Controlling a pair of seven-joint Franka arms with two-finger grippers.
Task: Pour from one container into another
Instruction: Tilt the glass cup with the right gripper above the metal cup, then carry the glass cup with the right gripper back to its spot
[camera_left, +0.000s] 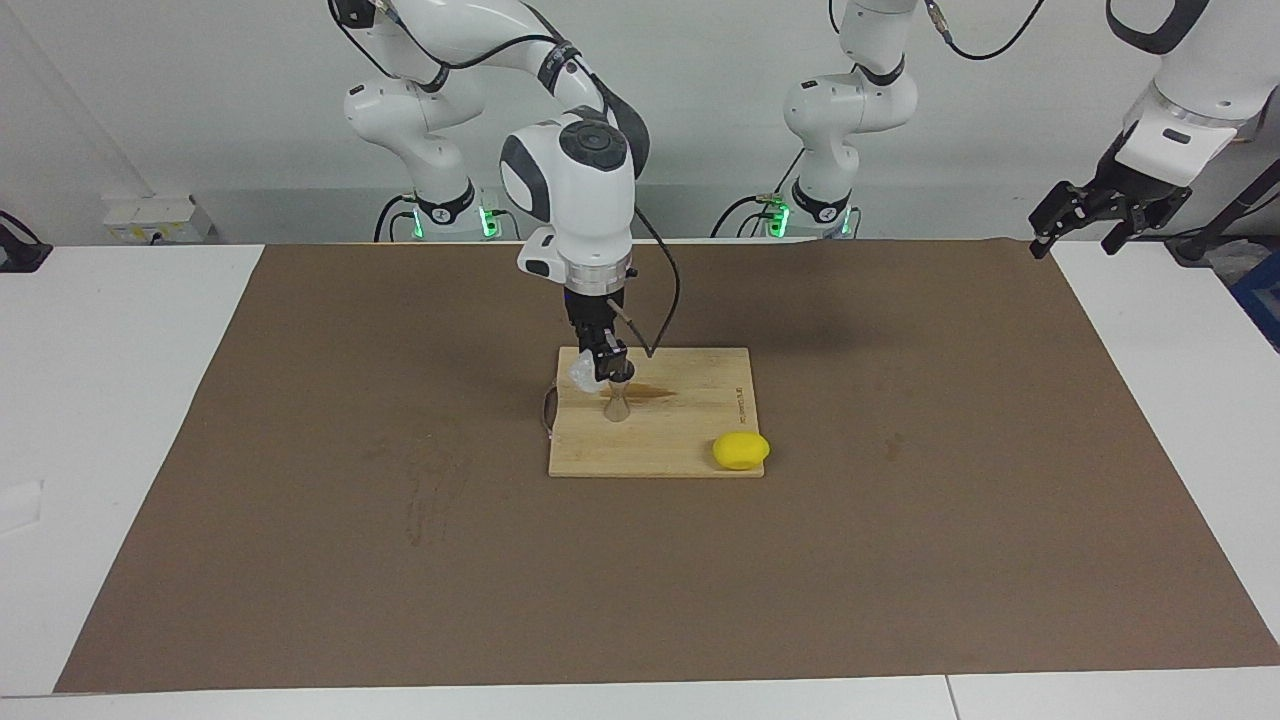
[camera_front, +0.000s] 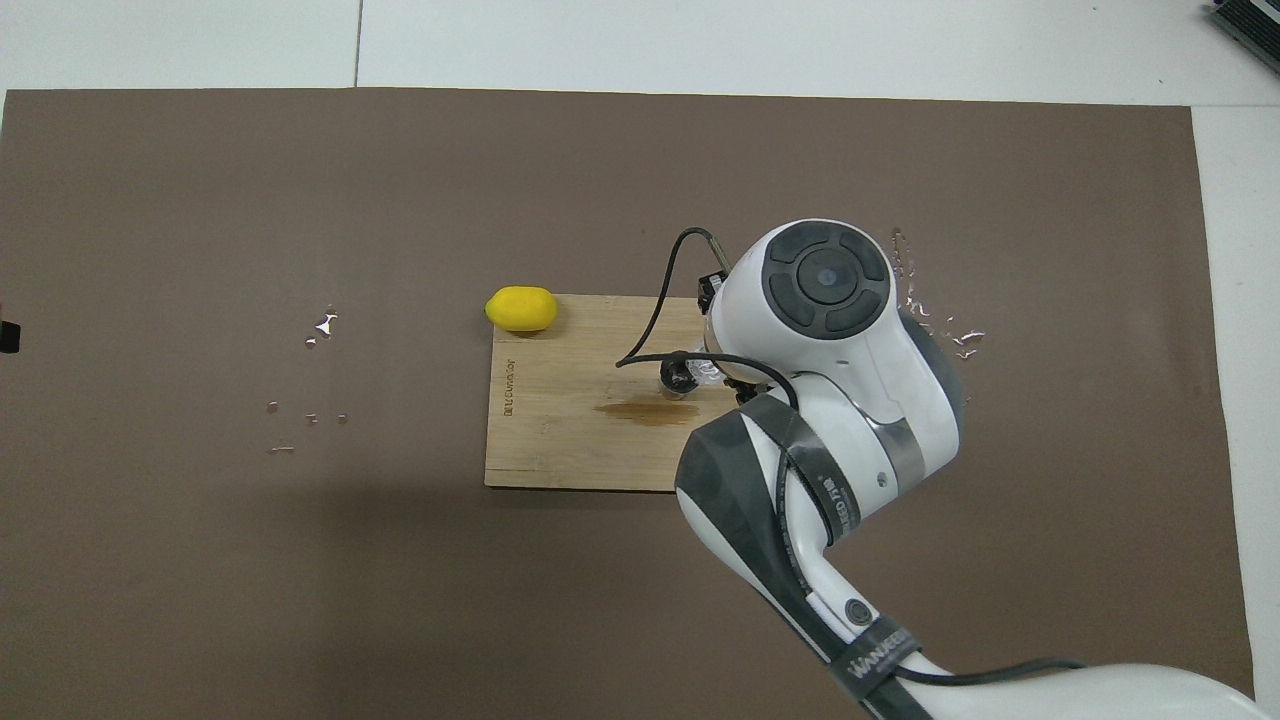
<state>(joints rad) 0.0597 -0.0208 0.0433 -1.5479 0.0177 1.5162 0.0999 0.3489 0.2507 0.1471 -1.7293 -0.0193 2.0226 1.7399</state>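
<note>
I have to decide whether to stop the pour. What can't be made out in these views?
- Level in the jigger: too small in the facing view; the right arm's cable crosses it overhead.
- Glass contents, any stream: clear, tiny; overhead mostly under the right gripper.
- Left gripper: overhead, off the frame's edge.

We note the facing camera high across the table (camera_left: 130, 400), looking toward the arm bases from a distance. The overhead camera looks steeply down from the robots' end, closer in. Both share the brown mat (camera_left: 900, 500) (camera_front: 250, 200) and wooden board (camera_left: 690, 440) (camera_front: 560, 440).
</note>
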